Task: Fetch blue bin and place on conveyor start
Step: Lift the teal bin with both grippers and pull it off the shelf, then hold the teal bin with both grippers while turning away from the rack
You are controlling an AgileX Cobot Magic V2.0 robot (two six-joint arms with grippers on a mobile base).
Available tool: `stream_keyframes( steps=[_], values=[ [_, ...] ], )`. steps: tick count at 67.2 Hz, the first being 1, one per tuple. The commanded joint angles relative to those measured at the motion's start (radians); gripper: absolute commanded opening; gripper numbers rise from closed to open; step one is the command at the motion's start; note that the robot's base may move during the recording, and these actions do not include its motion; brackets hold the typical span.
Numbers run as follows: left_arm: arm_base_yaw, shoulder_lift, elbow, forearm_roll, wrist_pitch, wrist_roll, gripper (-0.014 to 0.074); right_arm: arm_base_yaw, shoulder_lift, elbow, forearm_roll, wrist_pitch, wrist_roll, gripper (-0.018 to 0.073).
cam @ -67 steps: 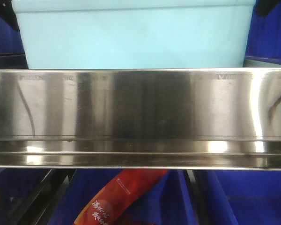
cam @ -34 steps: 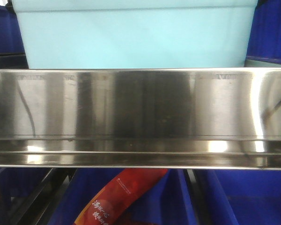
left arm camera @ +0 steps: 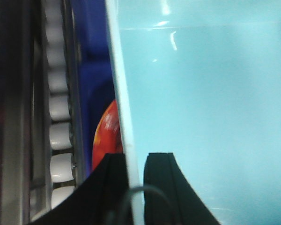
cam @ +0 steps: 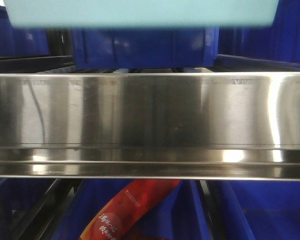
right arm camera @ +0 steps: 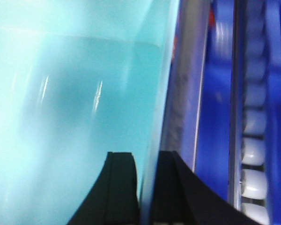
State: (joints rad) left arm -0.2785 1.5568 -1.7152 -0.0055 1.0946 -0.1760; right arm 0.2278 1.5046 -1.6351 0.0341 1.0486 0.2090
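Grip seen only from wrists: left gripper, right gripper each clamped on blue bin wall; frontally, just its base.

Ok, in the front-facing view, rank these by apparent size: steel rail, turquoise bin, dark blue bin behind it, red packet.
1. steel rail, spanning the whole frame.
2 and 3. turquoise bin, cut off by the top edge, and dark blue bin: too close to rank.
4. red packet.

I see white letters on the red packet at 6 o'clock, but they are too blurry for me to read.
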Motion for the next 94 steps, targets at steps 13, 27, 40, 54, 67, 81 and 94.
stream_keyframes(
  steps=[13,27,40,54,67,81,94],
  values=[
    [0.004,-0.185,-0.011,0.015,-0.040,0.011,-0.0111,-0.006,-0.186,-0.014,-0.054,-0.045,-0.012,-0.0153],
    [0.004,-0.194,-0.011,0.015,-0.044,0.011,-0.0111,-0.006,-0.214,-0.016,-0.054,-0.060,-0.012,-0.0153],
    [0.004,-0.192,-0.011,0.015,-0.044,0.011,-0.0111,-0.006,-0.212,-0.016,-0.054,-0.062,-0.012,-0.0153],
    [0.004,-0.192,-0.011,0.017,-0.057,0.011,-0.0111,-0.006,-0.212,-0.016,-0.054,-0.062,-0.012,-0.0153],
    [0.004,-0.192,-0.011,0.017,-0.117,0.011,-0.0111,-0.006,-0.212,-0.016,-0.054,-0.062,-0.012,-0.0153],
    [0.004,-0.192,-0.011,0.017,-0.178,0.011,-0.0111,-0.006,-0.212,-0.016,-0.054,-0.062,-0.012,-0.0153],
    [0.004,-0.192,-0.011,0.017,-0.252,0.011,-0.0111,-0.006,-0.212,-0.016,-0.054,-0.062,-0.012,-0.0153]
  ],
)
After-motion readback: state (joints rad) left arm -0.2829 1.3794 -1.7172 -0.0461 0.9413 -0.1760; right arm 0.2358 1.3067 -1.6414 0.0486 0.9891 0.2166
